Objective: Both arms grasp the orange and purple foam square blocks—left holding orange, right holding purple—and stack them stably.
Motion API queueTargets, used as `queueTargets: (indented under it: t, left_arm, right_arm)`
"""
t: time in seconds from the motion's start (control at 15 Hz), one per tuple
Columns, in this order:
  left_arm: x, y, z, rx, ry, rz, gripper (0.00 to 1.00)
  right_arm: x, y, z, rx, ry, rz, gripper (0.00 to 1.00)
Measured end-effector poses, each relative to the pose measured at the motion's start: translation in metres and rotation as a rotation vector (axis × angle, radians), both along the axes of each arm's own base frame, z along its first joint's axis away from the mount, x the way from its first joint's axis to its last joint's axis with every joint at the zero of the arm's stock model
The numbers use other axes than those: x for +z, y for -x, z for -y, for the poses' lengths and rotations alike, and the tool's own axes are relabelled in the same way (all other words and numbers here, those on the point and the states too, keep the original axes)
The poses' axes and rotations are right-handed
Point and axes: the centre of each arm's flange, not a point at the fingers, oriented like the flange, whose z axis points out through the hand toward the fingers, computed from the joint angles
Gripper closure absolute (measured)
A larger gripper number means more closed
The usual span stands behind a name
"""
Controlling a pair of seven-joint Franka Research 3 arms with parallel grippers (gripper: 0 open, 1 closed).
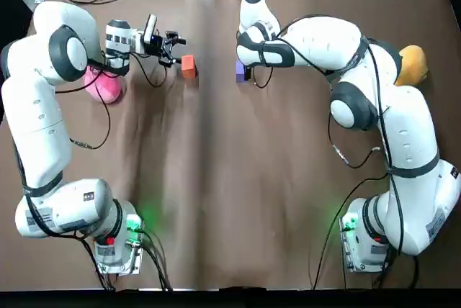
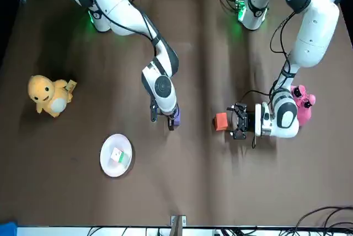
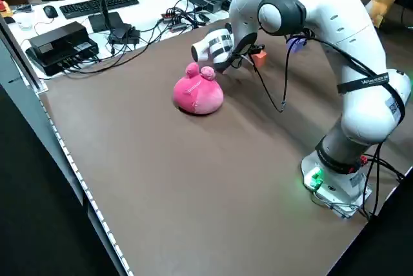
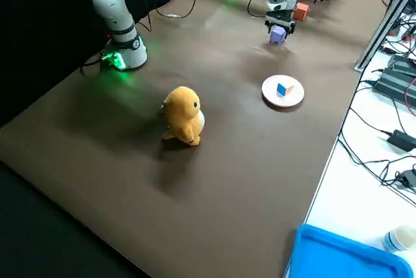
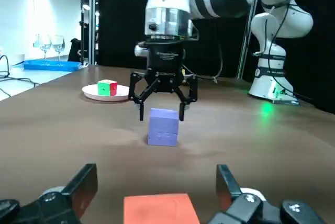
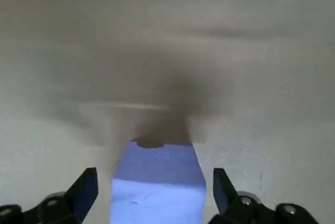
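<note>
- Top view: the orange block [image 1: 189, 66] and the purple block [image 1: 240, 70] lie apart on the tabletop [image 1: 216, 178], toward its far edge, near mid-width. The left claw [image 1: 173, 50] lies level, just beside the orange one.
- Front view: the right claw [image 2: 171, 124] points straight down over the purple block. A pink plush [image 2: 302, 103] sits by the left wrist, a yellow plush [image 2: 48, 95] nearer the robot's right edge, and a white plate [image 2: 106, 165] bears a coloured cube [image 2: 117, 156].
- Left side view: lettering [image 3: 365, 81] on the left arm [image 3: 303, 5] is too small to read.
- Left wrist view: its fingers [image 5: 84, 187] are spread wide and the orange block lies between them, touching neither. Beyond, the right claw's parted tips flank the purple block's top.
- Right wrist view: the purple block sits between the parted fingers, with a gap on each side.
</note>
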Motion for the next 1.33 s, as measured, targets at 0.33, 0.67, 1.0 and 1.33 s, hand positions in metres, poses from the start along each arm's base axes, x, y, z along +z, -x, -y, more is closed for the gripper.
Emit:
queueTargets:
  t: [0.33,0.67,1.0,1.33]
  left_arm:
    - [-0.014,0.019,0.014,0.015,0.049,0.033,0.00]
    - [-0.023,0.021,0.029,0.045,0.076,0.129,0.00]
    - [-0.039,0.024,0.027,0.068,0.065,0.117,0.00]
    - [-0.043,0.023,0.027,0.094,0.070,0.145,0.00]
  right_arm:
    - [0.005,-0.004,0.001,0.015,-0.004,0.010,0.40]
    - [0.015,-0.013,0.004,0.019,-0.015,0.019,0.42]
    - [0.041,-0.020,0.008,0.028,0.009,-0.025,0.42]
    - [0.086,-0.026,0.010,0.063,0.002,-0.033,0.42]
